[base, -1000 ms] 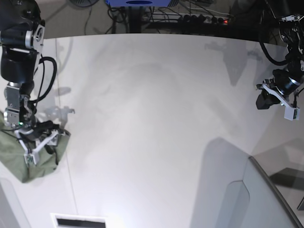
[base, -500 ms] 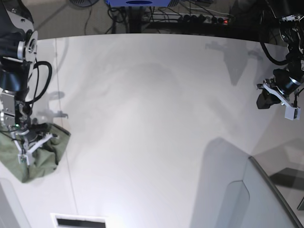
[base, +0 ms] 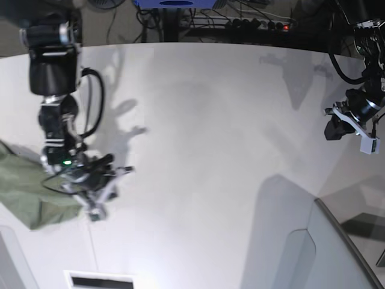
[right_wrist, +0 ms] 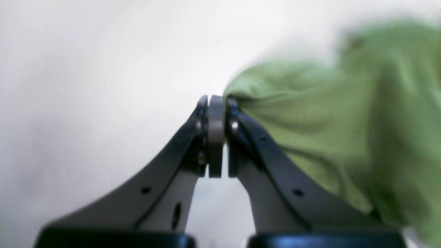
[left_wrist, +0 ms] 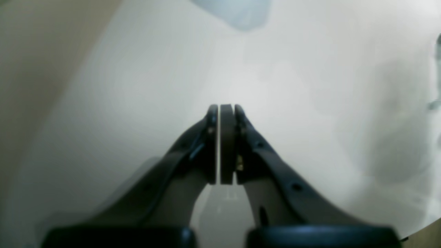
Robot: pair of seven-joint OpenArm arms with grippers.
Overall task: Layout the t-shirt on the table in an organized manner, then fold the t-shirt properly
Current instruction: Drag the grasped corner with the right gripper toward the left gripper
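Note:
The olive-green t-shirt (base: 30, 192) lies bunched at the left edge of the white table (base: 210, 150). My right gripper (base: 99, 198) sits at the shirt's right edge. In the right wrist view this right gripper (right_wrist: 216, 100) is shut. The t-shirt (right_wrist: 327, 120) reaches its tip, with folds running out from it, so a small pinch of cloth looks caught. My left gripper (base: 355, 129) hangs above the table's far right side. In the left wrist view, the left gripper (left_wrist: 220, 110) is shut on nothing, over bare table (left_wrist: 137, 86).
A grey translucent panel (base: 325, 253) stands at the lower right. A white slotted plate (base: 99, 280) lies at the bottom edge. A thin dark seam (base: 91, 241) runs down the table's left part. Cables and a power strip (base: 252, 24) lie behind the table.
My right gripper has shut at the t-shirt's edge. Its arm has swung right, toward the middle of the table, drawing the cloth out. The left arm has not moved.

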